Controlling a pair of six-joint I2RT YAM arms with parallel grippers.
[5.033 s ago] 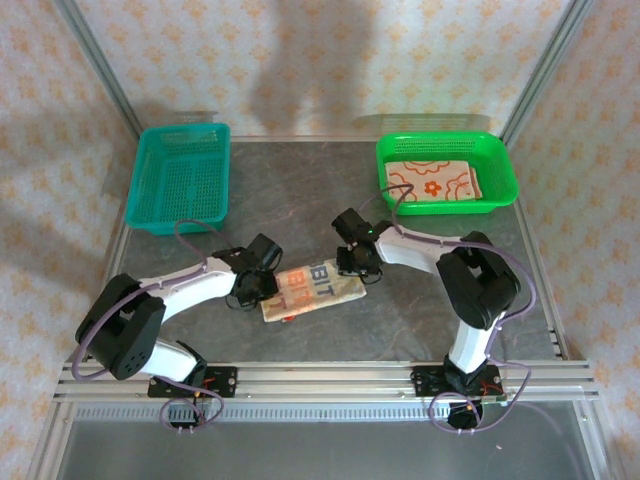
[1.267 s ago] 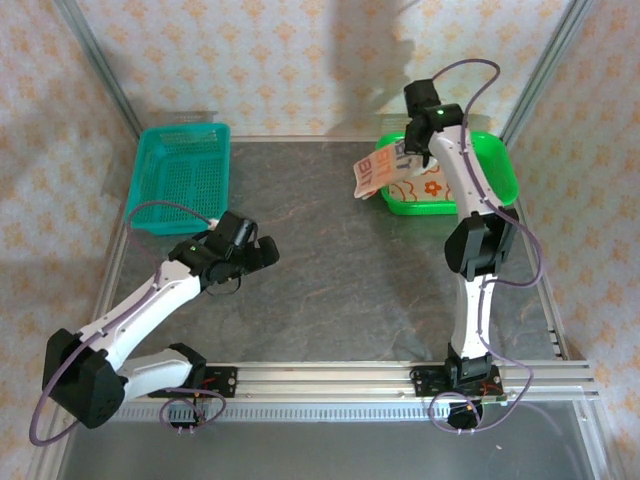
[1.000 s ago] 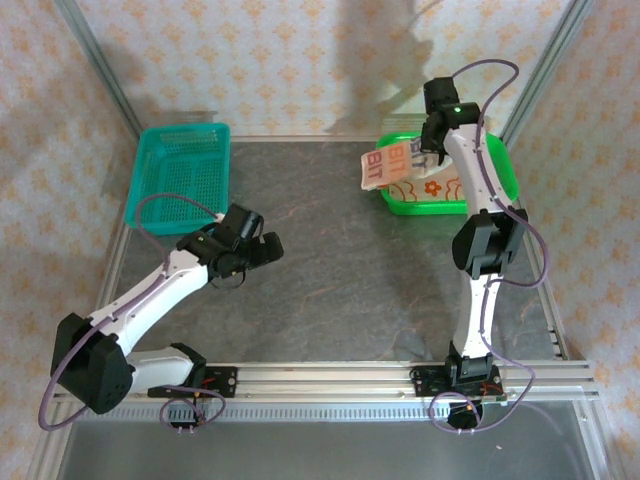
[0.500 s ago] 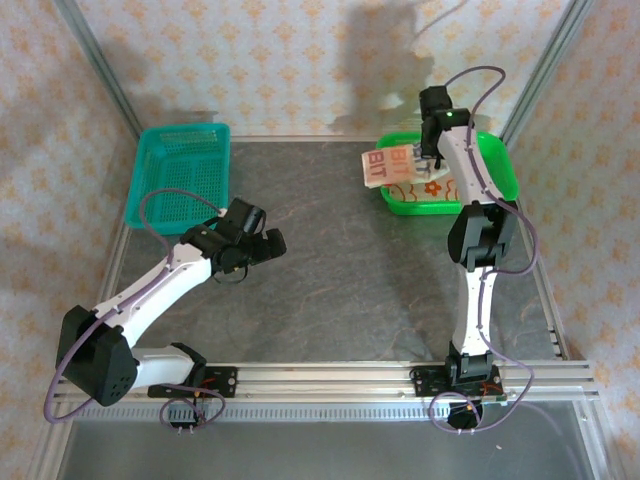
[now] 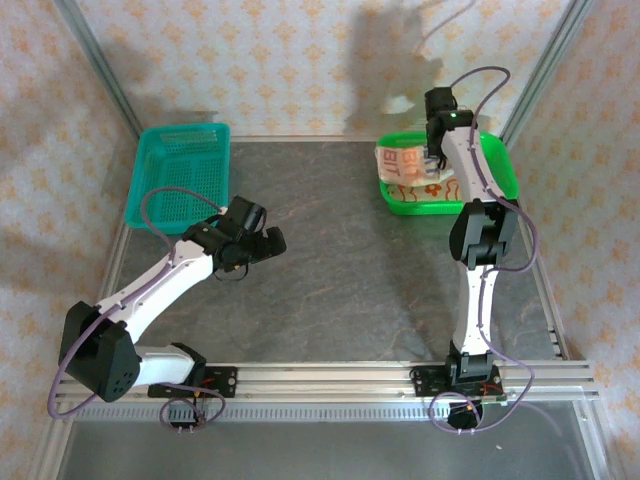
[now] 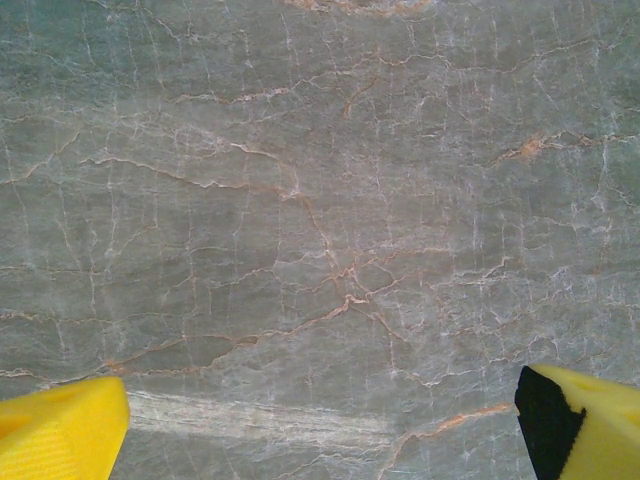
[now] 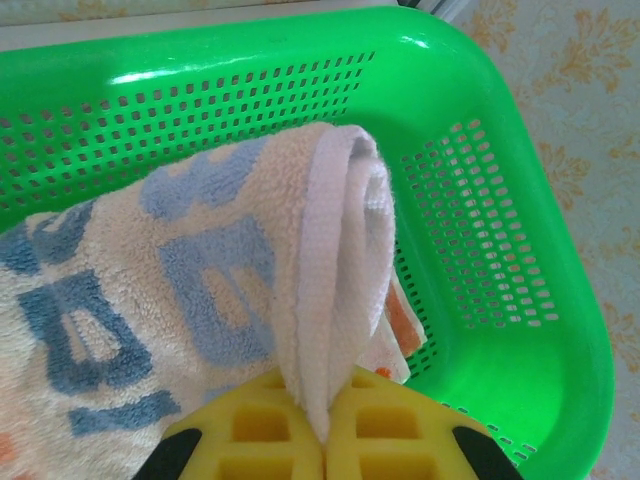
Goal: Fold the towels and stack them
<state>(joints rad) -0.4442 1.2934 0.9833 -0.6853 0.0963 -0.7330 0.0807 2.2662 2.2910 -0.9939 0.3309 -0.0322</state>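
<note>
Towel with blue letters (image 5: 398, 165) is hanging folded from the right claw (image 7: 325, 440), which is clenching its hem over the green basket (image 5: 503, 172), long axis trailing leftward above the flower-print towel (image 5: 438, 188); left claw (image 5: 262, 246) is hovering spread open over bare bench (image 5: 350, 270), well apart.

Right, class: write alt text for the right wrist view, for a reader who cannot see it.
The right tool is shut on the folded edge of a cream towel with blue letters, holding it over a green basket. A bit of another towel, orange-printed, peeks out beneath it in the basket.
</note>
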